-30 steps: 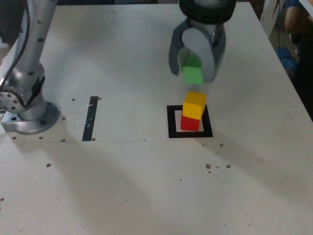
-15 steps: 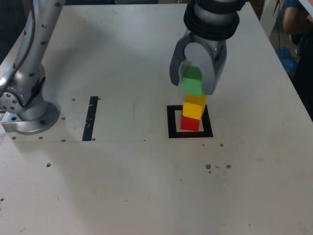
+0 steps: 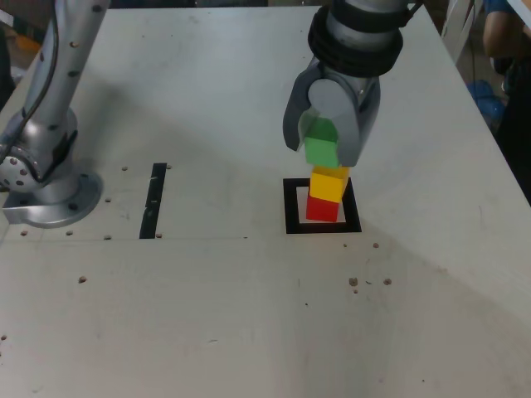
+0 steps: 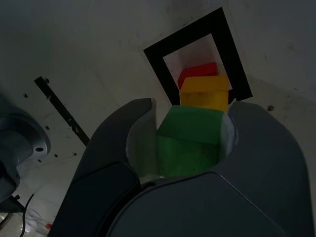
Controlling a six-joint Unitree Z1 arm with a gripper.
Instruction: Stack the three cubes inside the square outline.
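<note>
A red cube [image 3: 323, 210] sits inside the black square outline [image 3: 290, 207], and a yellow cube [image 3: 328, 184] is stacked on it. My gripper [image 3: 322, 153] is shut on the green cube [image 3: 321, 149], holding it directly over the yellow one, at or barely above its top face and a touch toward the exterior view's left. In the wrist view the green cube [image 4: 190, 136] is clamped between the two grey fingers [image 4: 118, 143]. Past it show the yellow cube [image 4: 205, 91], the red cube [image 4: 197, 73] and the square outline [image 4: 158, 64].
A short black tape strip [image 3: 153, 201] lies at the exterior view's left of the outline. The arm's grey base [image 3: 46, 195] stands at the far left. A person's arm [image 3: 506, 37] shows beyond the table's right edge. Small specks [image 3: 365, 282] dot the table.
My gripper has come down with the green cube from a little above the stack to the yellow cube's top. The red and yellow cubes have stayed in place.
</note>
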